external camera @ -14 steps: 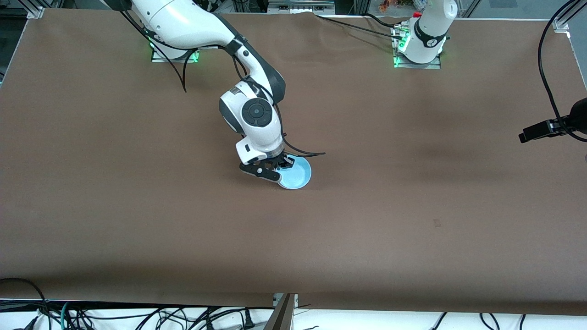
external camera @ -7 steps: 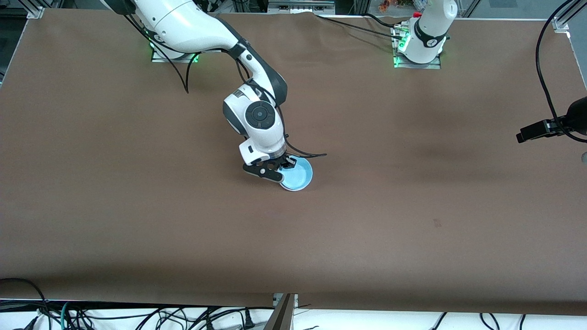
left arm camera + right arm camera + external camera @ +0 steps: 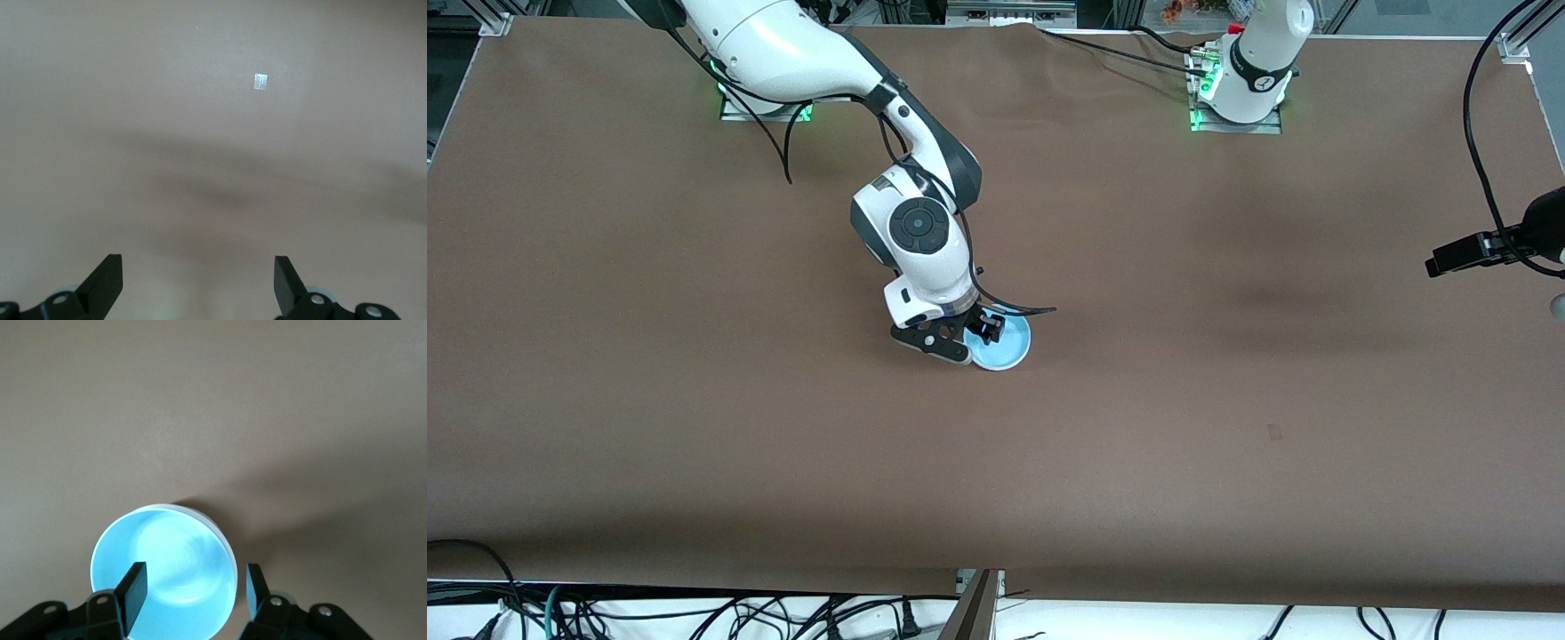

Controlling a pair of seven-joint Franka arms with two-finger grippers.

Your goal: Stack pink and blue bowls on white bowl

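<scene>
1. While the right arm reached out from its base at the top edge of the brown table (image 3: 1227, 427), the right gripper (image 3: 971, 336) hung just over the small round light sky-blue plastic bowl (image 3: 1003, 348), its fingers (image 3: 131, 592) spread apart.
2. That blue bowl sat upright near the middle of the table, well apart from every edge and corner, a little toward the right arm's end.
3. From the right wrist view, one finger stood over the bowl's hollow (image 3: 167, 573) and the other just outside its rim, so the rim lay between them; whether either finger touched the rim could not be told.
4. A thin white edge (image 3: 227, 550) showed along the outside of the blue rim in that view; whether it belonged to a small round white plastic bowl nested underneath could not be told for certain, and no pink showed anywhere.
5. The left arm waited, its base (image 3: 1249, 71) near the top edge and its gripper at the right edge showing in the front view.
6. The left gripper (image 3: 198, 283) hovered over bare brown table, its fingers (image 3: 107, 280) spread wide and holding nothing.
7. A small pale rectangular mark (image 3: 261, 81) lay flat on the table under the left gripper's camera.
8. The black left gripper (image 3: 1489, 249) jutted in over the table edge at the left arm's end.
</scene>
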